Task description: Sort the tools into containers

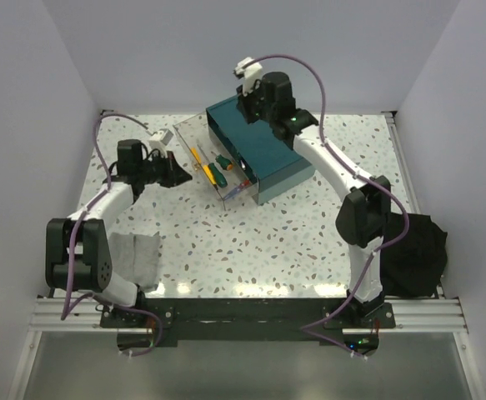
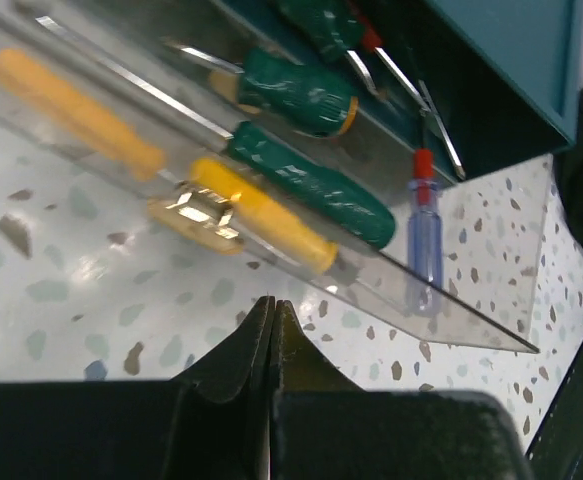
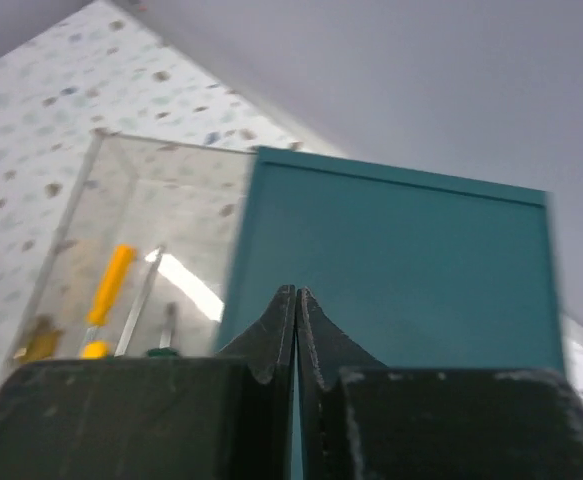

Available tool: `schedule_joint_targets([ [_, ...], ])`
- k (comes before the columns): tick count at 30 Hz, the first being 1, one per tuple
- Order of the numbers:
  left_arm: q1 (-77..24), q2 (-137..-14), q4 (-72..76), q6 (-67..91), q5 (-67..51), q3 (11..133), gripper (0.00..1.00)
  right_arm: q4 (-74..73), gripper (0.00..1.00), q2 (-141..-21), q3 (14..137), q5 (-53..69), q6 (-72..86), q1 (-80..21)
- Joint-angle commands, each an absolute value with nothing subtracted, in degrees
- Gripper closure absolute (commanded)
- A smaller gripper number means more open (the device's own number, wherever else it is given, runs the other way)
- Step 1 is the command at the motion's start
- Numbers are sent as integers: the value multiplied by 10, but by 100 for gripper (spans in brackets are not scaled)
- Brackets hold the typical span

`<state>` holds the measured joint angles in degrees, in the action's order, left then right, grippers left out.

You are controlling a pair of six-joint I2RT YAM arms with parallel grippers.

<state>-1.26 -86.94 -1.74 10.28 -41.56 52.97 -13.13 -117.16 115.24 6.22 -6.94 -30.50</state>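
Tools (image 2: 311, 185) in one clear drawer (image 2: 476, 300)

A white bench (image 1: 251, 250) speckled with grey and tan flecks carries a grey folded cloth (image 1: 140, 254) near its front left corner and a crumpled black cloth (image 1: 418, 250) heaped at its right edge near the front, with plain white walls (image 1: 184, 50) enclosing left, back and right.

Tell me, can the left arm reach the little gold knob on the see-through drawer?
Probably yes. The left gripper is close in front of the gold knob on the clear drawer, with only table between them. Its jaws are shut, so it would need to open to grab it.
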Motion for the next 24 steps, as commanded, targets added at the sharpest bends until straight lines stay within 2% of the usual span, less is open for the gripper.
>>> schedule_joint_targets([
  [1, -64, -874, -36, 22, -465, 562, 100, -98, 100, -1162, 1127, -17, -112, -262],
  [6, -124, -928, -22, 20, -467, 609, 100, -120, 100, -1151, 1049, -2, -156, -252],
  [12, -162, -1019, -20, 36, -444, 704, 100, -147, 100, -1126, 965, 32, -134, -252],
  [24, -207, -1140, -10, 53, -419, 849, 100, -157, 100, -1077, 884, 63, -110, -252],
])
